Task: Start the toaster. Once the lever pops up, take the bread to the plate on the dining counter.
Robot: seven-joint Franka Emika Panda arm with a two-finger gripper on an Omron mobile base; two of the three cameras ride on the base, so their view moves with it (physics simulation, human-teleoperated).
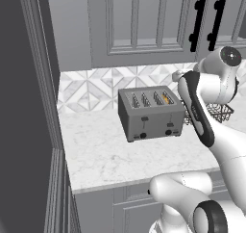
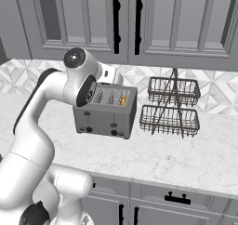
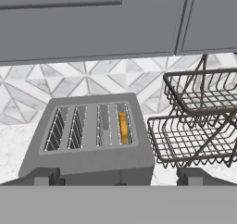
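Against the tiled back wall, on the marble bench (image 1: 110,160): start-the-toaster step, lever not yet pressed.

One bench, one toaster (image 1: 151,112) standing square near the wall, one two-tier wire basket rack (image 2: 171,108) just beside it on its right, apart from it. Toaster has four slots; one slice of bread (image 3: 122,128) sits in the slot nearest the rack, showing as an orange edge. Two slide levers (image 1: 144,118) on the front, both judged up. One arm, hand poised above and in front of the toaster, looking down onto its top; fingers (image 3: 41,177) spread wide, pinching nothing. Next move, as judged: bring the hand down to the front face and push down the lever on the bread's side.
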